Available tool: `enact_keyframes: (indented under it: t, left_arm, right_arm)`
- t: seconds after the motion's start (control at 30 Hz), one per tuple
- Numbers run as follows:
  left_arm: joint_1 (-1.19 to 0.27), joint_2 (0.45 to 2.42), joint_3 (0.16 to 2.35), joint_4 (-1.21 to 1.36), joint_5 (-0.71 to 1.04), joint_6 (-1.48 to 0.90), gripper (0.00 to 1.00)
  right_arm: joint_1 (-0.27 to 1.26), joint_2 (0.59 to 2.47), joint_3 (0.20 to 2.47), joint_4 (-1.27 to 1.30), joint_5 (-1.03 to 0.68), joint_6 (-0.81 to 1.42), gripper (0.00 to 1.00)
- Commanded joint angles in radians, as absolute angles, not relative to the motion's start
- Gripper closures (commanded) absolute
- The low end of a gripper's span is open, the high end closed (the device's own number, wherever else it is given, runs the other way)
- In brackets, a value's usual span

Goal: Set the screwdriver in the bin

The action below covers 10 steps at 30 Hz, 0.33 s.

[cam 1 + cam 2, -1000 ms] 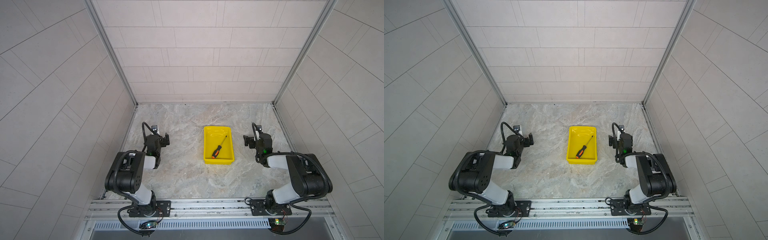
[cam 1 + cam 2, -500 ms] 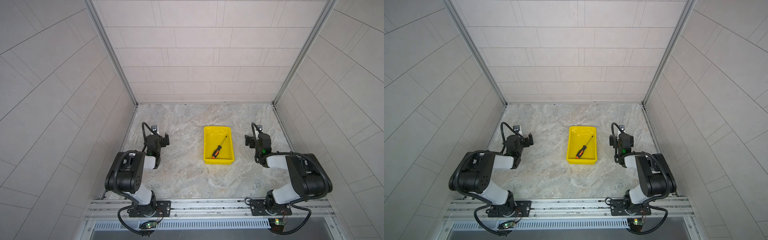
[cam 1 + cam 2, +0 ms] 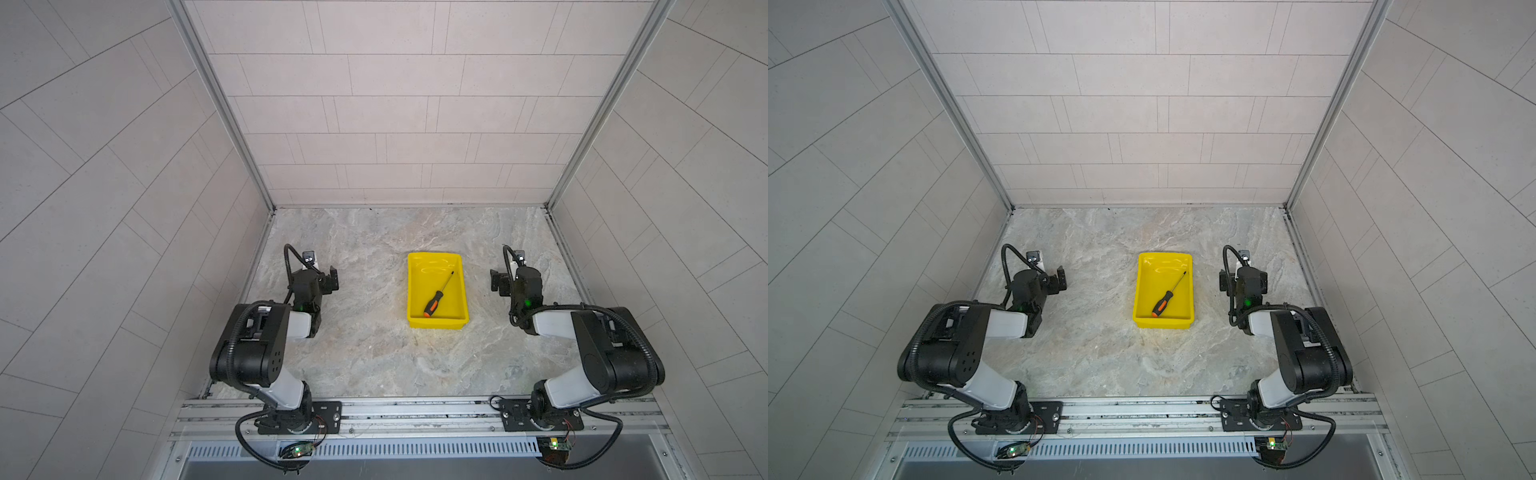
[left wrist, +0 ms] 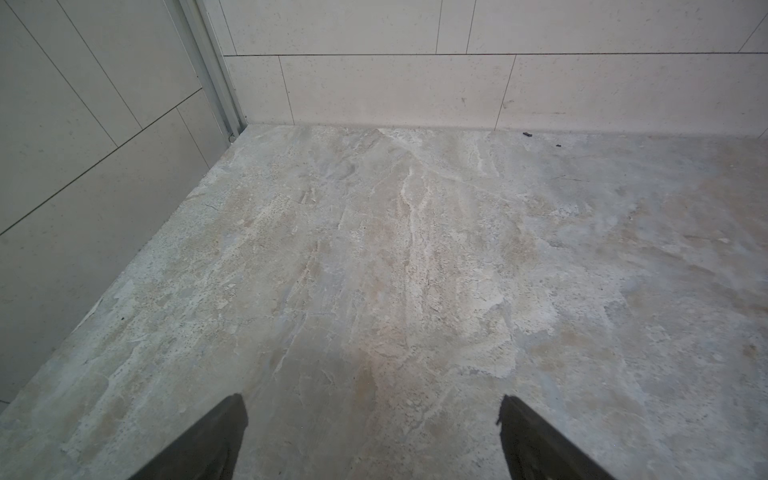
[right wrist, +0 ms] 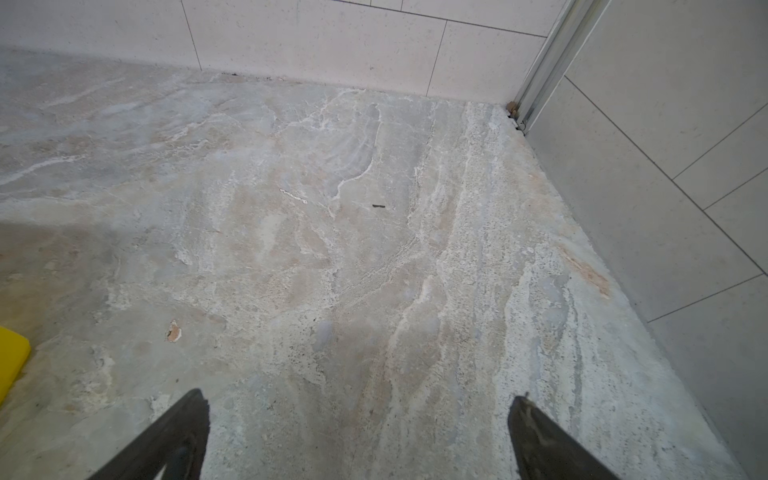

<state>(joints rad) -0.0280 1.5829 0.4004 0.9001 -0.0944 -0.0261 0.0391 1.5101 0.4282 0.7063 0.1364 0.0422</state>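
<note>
- The left fingers stand wide apart with nothing between them. Their wrist view shows only bare bench ahead.
- The right fingers are spread just as wide and are empty too. A yellow corner of the bin shows at the edge of their wrist view.
- In both top views the two sets of fingers flank the bin, one on each long side, and neither touches it. The right fingers sit near the bin. The left fingers are well apart from it.
- The screwdriver lies flat on the bin's floor, wholly inside the rim, and neither arm touches it.
- Its long axis runs diagonally across the bin. The black-and-orange handle points toward the bin's front corner on the left arm's side. The thin shaft points toward the wall on the right arm's side, further back.
- From the left fingers the screwdriver lies to the right, across open bench and over the bin's wall. From the right fingers it lies to the left, just over the nearer wall.
- Judging by this, the task looks done and no pick is left to make.
- If a regrasp were wanted, the right arm would have the shorter reach. It would have to turn its fingers square to the slanted shaft, and it would meet the tip end before the handle.
</note>
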Motion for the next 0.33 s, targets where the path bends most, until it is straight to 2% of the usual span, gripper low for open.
enact_keyframes:
  t: [0.0,0.3]
  left_arm:
    - [-0.025,1.591,0.413,0.899,-0.100,-0.017,0.00]
    - [-0.025,1.589,0.413,0.900,-0.100,-0.017,0.00]
  right_arm:
    - [0.040,1.509,0.439,0.709,0.147,0.047,0.01]
    - [0.044,1.527,0.458,0.691,0.153,0.046,0.00]
